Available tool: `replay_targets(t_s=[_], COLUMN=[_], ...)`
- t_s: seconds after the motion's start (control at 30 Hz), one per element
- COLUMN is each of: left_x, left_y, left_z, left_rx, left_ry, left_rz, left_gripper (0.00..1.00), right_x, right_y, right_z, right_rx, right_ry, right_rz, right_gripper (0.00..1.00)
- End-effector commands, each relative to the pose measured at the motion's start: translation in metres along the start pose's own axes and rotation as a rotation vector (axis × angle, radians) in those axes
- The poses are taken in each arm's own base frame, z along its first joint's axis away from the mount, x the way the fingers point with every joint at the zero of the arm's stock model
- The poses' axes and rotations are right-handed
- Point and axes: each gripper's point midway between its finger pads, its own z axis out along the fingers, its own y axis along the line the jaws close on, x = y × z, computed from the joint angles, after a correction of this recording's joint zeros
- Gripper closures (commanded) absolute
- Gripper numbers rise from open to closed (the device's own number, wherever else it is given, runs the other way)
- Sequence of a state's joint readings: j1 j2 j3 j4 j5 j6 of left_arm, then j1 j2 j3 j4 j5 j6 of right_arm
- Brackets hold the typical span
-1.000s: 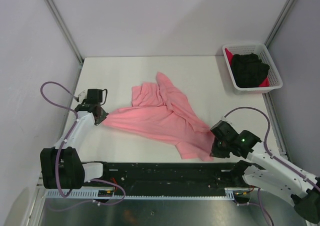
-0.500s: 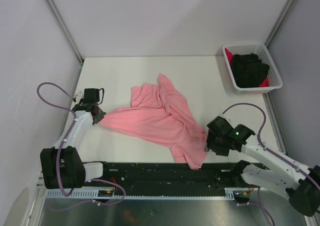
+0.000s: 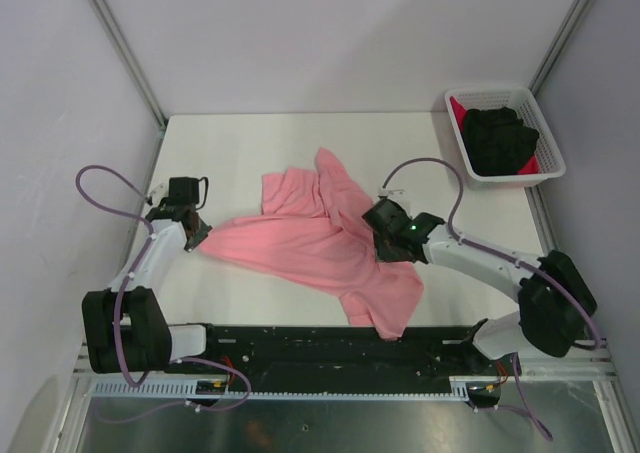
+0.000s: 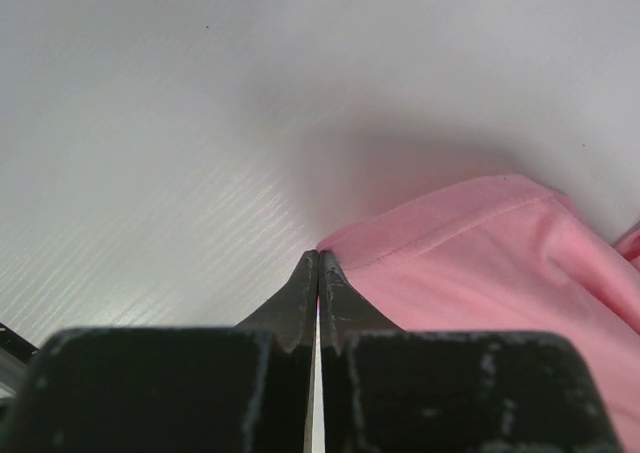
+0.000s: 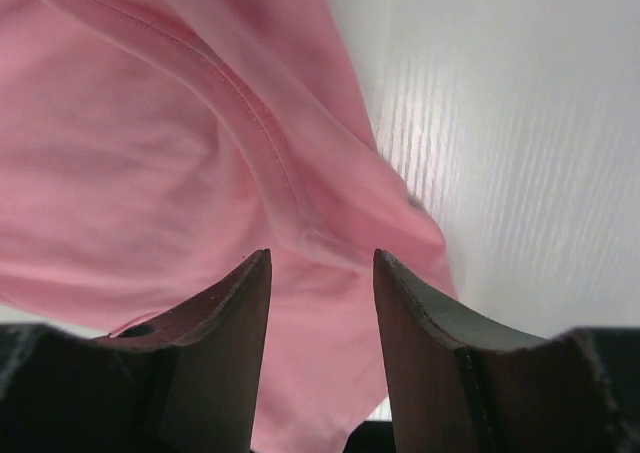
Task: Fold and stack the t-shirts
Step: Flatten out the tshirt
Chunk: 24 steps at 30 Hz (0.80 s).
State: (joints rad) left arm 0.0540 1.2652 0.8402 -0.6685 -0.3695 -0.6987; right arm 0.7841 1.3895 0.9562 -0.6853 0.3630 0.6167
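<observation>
step: flattening pink t-shirt (image 3: 300, 248) | left hand (image 3: 196, 233) pinches its left corner | right hand (image 5: 320, 273) agape over its right fold | next: pinch fold, pull flat

The top external camera looks steeply down from above the near edge of the table (image 3: 250, 143), far enough back to take in all of it. The left wrist camera sits close behind the left fingers (image 4: 300, 303) and looks steeply down at the table by its left edge. The right wrist camera looks down past the right fingers (image 5: 225, 353) near the middle. All three views share the pink t-shirt (image 3: 310, 243).
</observation>
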Motion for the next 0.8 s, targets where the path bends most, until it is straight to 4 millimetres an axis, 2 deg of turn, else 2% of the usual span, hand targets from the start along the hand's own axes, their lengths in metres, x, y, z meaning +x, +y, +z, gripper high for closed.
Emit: replay_targets(t_s=[0.0, 0.3, 0.6, 0.67, 0.77], left_x=[-0.016, -0.015, -0.014, -0.015, -0.016], left_y=[-0.001, -0.003, -0.002, -0.003, -0.003], left_z=[-0.003, 0.003, 0.006, 0.006, 0.007], left_rx=[-0.006, -0.018, -0.031, -0.03, -0.033], left_ry=[-0.037, -0.021, -0.015, -0.016, -0.015], left_rz=[-0.022, -0.039, -0.038, -0.041, -0.045], left_gripper=[1.0, 1.0, 1.0, 1.0, 1.0], right_x=[-0.012, 0.004, 0.019, 0.02, 0.011], right_y=[0.009, 0.022, 0.027, 0.022, 0.008], right_z=[0.014, 0.033, 0.042, 0.047, 0.052], right_rx=[0.006, -0.033, -0.032, -0.009, 0.027], right_ry=[-0.033, 0.039, 0.09, 0.096, 0.093], right_rz=[-0.112, -0.182, -0.222, -0.222, -0.182], right_gripper=[0.51, 0.52, 0.52, 0.58, 0.77])
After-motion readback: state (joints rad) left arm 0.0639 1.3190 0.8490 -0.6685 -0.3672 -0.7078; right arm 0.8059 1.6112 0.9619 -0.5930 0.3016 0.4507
